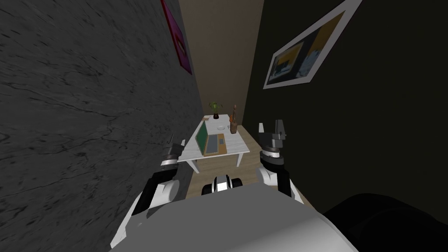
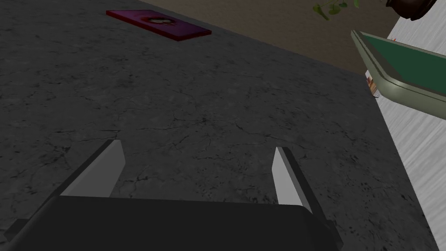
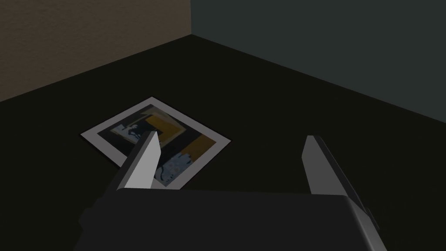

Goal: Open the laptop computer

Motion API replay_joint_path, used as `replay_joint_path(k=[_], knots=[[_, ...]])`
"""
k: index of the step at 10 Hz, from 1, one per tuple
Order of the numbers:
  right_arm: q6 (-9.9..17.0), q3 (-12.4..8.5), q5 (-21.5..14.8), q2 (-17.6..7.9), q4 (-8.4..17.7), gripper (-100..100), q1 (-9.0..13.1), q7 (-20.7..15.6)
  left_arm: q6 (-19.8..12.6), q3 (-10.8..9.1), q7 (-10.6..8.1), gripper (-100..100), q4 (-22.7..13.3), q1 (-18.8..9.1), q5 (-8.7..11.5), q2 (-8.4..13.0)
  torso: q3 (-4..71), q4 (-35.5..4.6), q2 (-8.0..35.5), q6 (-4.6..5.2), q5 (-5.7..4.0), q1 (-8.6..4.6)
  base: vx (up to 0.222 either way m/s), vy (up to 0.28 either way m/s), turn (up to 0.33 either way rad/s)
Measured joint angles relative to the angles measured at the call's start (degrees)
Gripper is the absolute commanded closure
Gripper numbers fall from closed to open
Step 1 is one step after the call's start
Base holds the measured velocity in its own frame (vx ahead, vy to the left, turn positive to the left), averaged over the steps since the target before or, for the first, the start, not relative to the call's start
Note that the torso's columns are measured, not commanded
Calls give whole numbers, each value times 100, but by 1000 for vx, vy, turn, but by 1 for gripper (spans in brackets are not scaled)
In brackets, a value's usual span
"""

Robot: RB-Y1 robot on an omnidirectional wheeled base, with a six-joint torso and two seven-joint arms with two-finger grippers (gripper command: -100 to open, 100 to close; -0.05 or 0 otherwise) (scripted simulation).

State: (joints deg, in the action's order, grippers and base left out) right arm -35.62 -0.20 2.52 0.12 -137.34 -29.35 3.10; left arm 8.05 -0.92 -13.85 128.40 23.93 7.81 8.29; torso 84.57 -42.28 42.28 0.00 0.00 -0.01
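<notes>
Standing on the white worktop, the laptop is seen from the head with its lid raised. From the left wrist, the left hand is seen released, beside the worktop. From the right wrist, the right hand is seen released.

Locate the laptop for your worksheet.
In the head view, the laptop sits open at the near left end of the white table, a brown vase beyond it to the right.
</notes>
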Motion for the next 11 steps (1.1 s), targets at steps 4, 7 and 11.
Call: replay_joint_path(k=[4, 7, 11], knots=[[0, 0, 0, 0, 0, 0, 0, 0, -510, 57, -121, -100, -205, -130, 161, -30, 0, 0, 0, 0, 0, 2, 27, -15, -7], [0, 0, 0, 0, 0, 0, 0, 0, -943, 90, -242, -100, -338, -209, 306, -58, 0, 0, 0, 0, 0, -1, 33, -18, -7], [0, 0, 0, 0, 0, 0, 0, 0, -1473, 140, -382, -100, -571, -348, 488, -160, -1, -1, 2, 0, 0, 1, 28, -16, -6]])
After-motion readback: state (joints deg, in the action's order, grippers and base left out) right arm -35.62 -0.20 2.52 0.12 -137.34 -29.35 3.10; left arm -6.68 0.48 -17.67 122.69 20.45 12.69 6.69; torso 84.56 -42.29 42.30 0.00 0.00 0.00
